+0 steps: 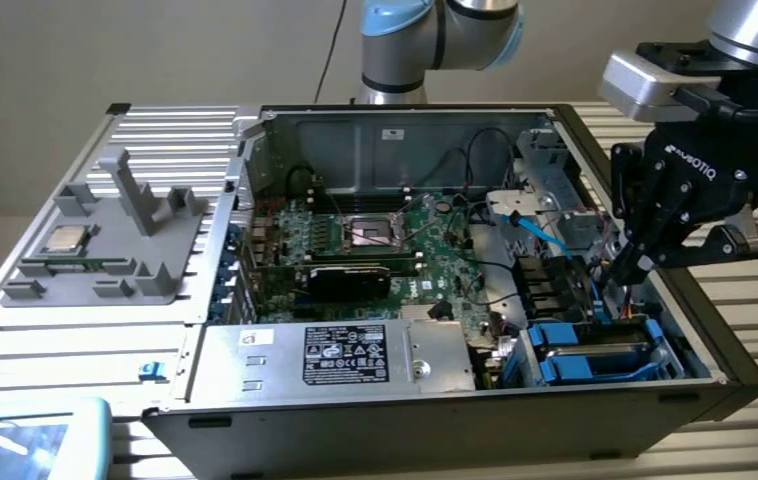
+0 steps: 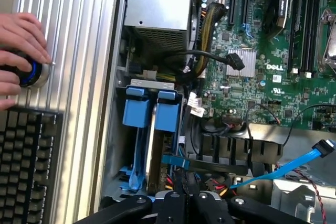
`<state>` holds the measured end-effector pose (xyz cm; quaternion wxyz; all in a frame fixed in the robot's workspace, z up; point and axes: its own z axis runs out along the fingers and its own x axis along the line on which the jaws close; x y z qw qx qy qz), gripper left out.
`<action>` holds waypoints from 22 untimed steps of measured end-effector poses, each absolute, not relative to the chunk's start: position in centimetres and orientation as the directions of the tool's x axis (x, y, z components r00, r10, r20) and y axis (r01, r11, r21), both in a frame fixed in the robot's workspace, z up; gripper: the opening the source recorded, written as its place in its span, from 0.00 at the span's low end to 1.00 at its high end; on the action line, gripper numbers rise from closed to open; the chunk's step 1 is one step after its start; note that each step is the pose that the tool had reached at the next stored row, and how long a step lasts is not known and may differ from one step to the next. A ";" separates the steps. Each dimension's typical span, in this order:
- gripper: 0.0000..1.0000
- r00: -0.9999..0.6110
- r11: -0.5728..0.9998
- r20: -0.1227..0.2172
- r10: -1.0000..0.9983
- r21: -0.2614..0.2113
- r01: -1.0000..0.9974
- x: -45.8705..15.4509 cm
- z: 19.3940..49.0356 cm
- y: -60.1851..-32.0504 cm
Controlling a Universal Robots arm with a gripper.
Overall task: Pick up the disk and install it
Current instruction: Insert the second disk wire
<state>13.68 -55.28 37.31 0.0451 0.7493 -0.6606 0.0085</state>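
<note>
Lying open on ribbed metal desk [image 1: 753, 300]: big PC case [image 1: 352, 410], side panel off, taking up most of the exterior view. Showing inside: green motherboard [image 1: 406, 240] mid-case, w/ empty CPU socket [image 1: 368, 232]. Sitting at near edge: large silver box w/ black label [image 1: 339, 355]. Resting on the exterior view's left, outside case: grey fixture tray [image 1: 112, 250] carrying small square silver chip [image 1: 66, 238].

Sitting in drive bay at case corner toward the exterior view's right: disk [image 2: 153, 145] in its bright blue frame, seen edge-on in wrist view, blue tabs at one end, silver body between the blue rails. Looking seated in bay, though full depth hard to tell.

Hanging over that same corner: robot arm w/ black hand [image 1: 629, 272], fingers pressed together, nothing clamped between them. Pointing down into the case just beside the bay; in wrist view hand [image 2: 184, 199] sitting close above the disk's end & a blue SATA cable [image 2: 283, 170]. Contact w/ disk — can't tell.

Resting off to the side on desk in wrist view: a person's hand [image 2: 21, 51] on a round blue-lit knob [image 2: 32, 73], black keyboard [image 2: 26, 166] right next to it.
</note>
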 end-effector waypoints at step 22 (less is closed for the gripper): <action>0.11 0.503 -0.502 0.030 -0.864 0.042 -0.864 13.7 37.2 -55.3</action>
